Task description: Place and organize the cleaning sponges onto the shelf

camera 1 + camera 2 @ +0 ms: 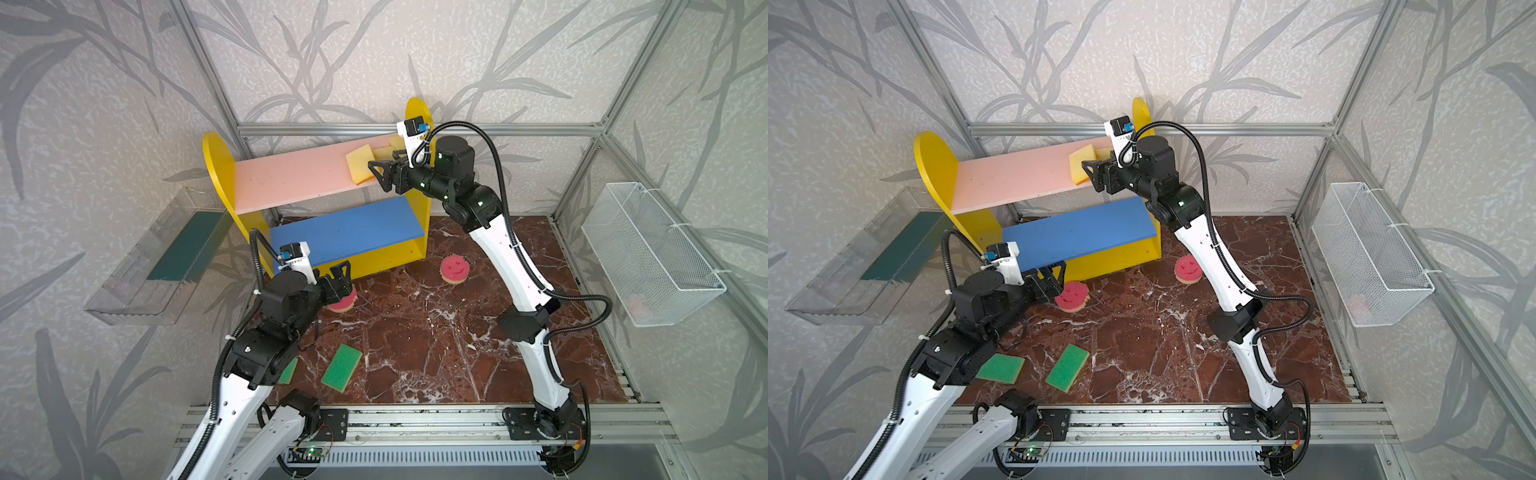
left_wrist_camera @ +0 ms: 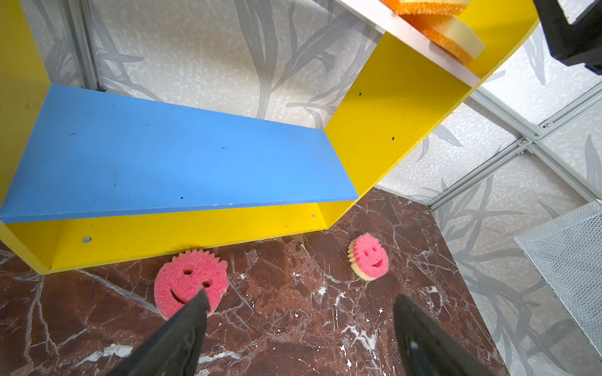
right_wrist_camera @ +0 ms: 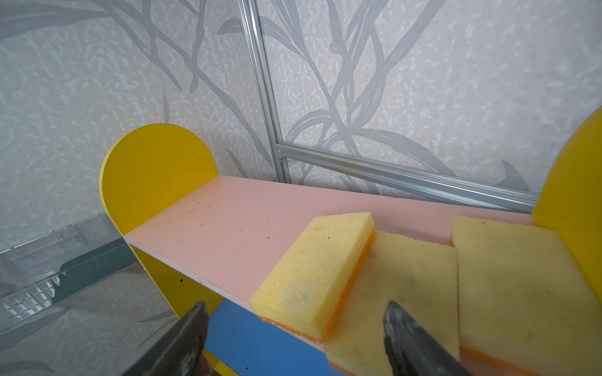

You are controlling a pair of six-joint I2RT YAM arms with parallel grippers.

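The shelf [image 1: 291, 178] stands at the back. Three yellow sponges with orange faces lie overlapping at the right end of its pink board [image 3: 228, 221]; the nearest [image 3: 312, 270] overhangs the front edge. My right gripper [image 3: 295, 304] hovers open just in front of them [image 1: 380, 176], holding nothing. The blue board [image 2: 163, 156] is bare. A pink smiley sponge [image 2: 185, 283] lies on the floor by the shelf's base. My left gripper [image 2: 301, 296] is open high above the floor. A second smiley sponge [image 1: 455, 270] lies further right. Two green-faced sponges [image 1: 1067, 368] [image 1: 1000, 368] lie near the left arm.
A clear plastic tray with a dark green mat [image 1: 137, 270] hangs on the left wall. A white wire basket [image 1: 652, 253] hangs on the right wall. Marbled brown floor [image 1: 436, 353] spreads between the arms, with the aluminium rail [image 1: 415, 424] at the front.
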